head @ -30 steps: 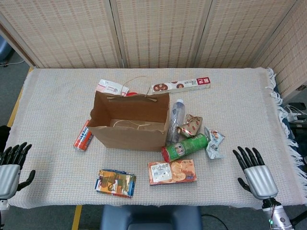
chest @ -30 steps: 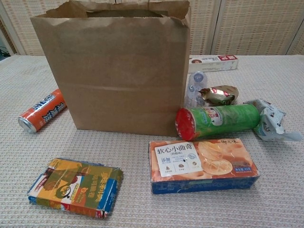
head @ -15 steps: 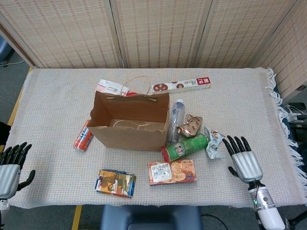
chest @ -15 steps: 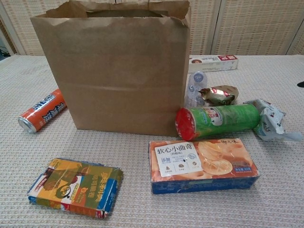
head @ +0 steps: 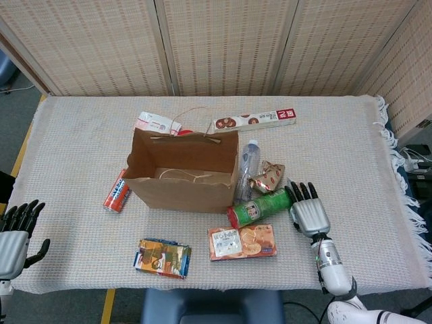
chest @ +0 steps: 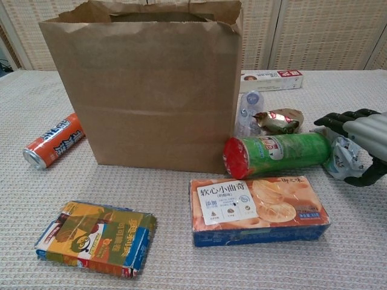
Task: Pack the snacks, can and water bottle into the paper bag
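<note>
I'm bringing my right hand [head: 309,214], fingers spread and holding nothing, in from the desk edge to hover over the crumpled wrapper [chest: 340,158] beside the green tube [head: 260,207], so packing is only starting; the paper bag [head: 182,173] is standing open, and my left hand [head: 15,237] is waiting spread

Right hand [head: 308,210] spread; left hand [head: 15,236] spread
</note>
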